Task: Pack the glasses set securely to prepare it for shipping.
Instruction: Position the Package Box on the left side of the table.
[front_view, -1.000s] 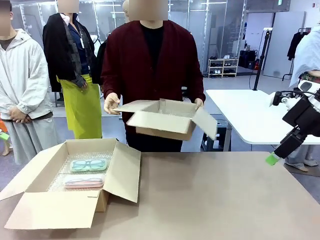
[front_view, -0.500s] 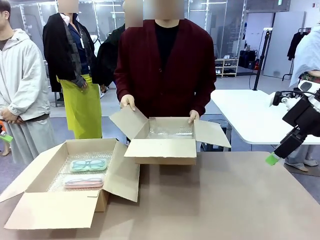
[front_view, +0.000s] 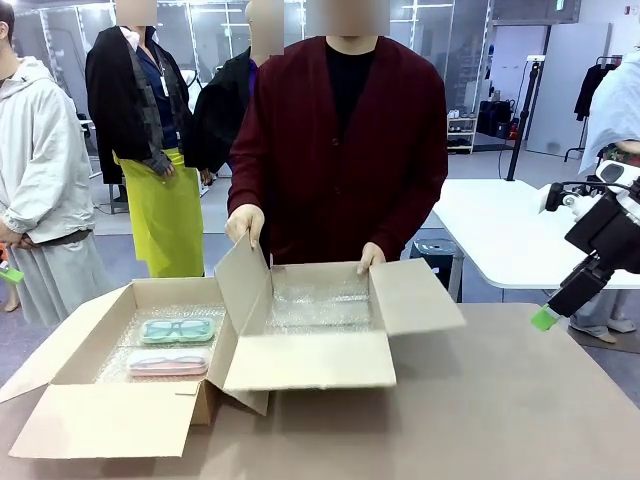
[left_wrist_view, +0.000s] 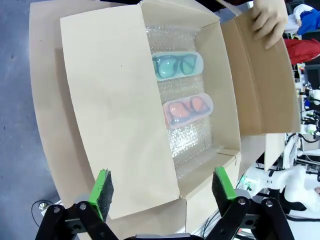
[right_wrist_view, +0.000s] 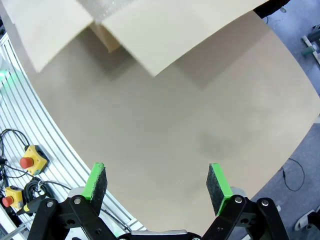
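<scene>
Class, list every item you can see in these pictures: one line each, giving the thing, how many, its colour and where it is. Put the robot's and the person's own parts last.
Mint-green case: one, translucent with dark-framed glasses inside, on bubble wrap in the left box, far side.
Pale pink case: one, translucent, same box, nearer the robot.
Left box: one, brown cardboard, flaps open, on the table's left.
Second box: one, brown cardboard, bubble-wrap lined, holding no case, at the table's middle.
Table: one, grey-brown.
Person's hands: two, on the second box's far flaps.
Left gripper: one, black with green pads, jaws open above the left box.
Right gripper: one, same colours, jaws open above bare table.
</scene>
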